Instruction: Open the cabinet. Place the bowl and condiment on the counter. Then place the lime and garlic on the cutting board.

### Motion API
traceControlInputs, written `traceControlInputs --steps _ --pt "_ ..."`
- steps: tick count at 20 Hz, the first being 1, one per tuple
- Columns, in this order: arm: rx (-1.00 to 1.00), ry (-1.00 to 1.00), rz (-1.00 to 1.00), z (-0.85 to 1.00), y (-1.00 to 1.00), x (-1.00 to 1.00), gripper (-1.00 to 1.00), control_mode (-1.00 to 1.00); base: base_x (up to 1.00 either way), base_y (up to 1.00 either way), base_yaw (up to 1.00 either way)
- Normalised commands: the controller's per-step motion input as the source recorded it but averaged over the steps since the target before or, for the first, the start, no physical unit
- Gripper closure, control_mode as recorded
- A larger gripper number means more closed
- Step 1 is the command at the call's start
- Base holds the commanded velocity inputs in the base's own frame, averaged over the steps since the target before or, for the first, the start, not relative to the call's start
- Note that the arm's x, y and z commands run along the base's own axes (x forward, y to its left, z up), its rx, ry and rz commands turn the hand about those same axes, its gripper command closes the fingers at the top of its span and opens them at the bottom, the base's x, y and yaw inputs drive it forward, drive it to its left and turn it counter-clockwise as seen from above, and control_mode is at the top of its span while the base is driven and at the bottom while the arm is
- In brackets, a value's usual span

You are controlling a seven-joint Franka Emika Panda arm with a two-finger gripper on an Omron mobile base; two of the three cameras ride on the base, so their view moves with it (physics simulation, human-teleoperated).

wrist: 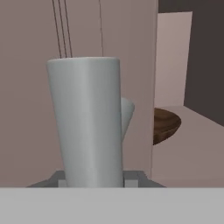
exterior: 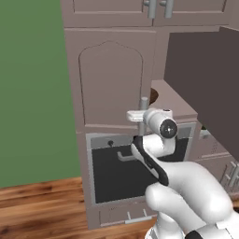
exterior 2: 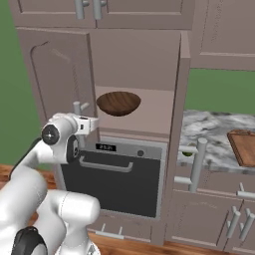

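The cabinet door (exterior: 109,79) with the arched panel stands slightly ajar. My gripper (exterior: 136,115) is shut on its grey bar handle (exterior: 144,103). In the hand view the handle (wrist: 87,122) rises between my fingertips (wrist: 133,177). From the right, the same gripper (exterior 2: 89,124) holds the handle (exterior 2: 77,110) at the door's edge. The dark wooden bowl (exterior 2: 118,103) sits on the cabinet shelf and peeks past the door (wrist: 166,124). The cutting board (exterior 2: 244,147) lies on the marble counter (exterior 2: 211,127) at the right. A small dark-green ball, probably the lime (exterior 2: 188,153), shows at the counter's front edge. The condiment and garlic are hidden.
A dark-fronted oven (exterior 2: 114,179) with a bar handle sits under the cabinet shelf. Another door leaf (exterior 2: 183,114) stands swung out at the right, with a grey bar handle (exterior 2: 199,159). Wall cabinets (exterior 2: 99,12) hang above. A green wall and wood floor lie to the left.
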Motion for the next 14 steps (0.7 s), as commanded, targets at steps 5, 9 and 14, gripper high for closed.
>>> traceControlInputs --steps 5,9,14 --pt "0.00 0.01 -0.02 0.00 0.00 -0.27 1.00 -1.00 0.00 0.00 0.00" --pt "0.00 0.00 -0.02 0.00 0.00 -0.29 1.00 -1.00 0.00 0.00 0.00" --pt "0.00 0.00 -0.01 0.00 0.00 -0.36 1.00 -1.00 0.00 0.00 0.00"
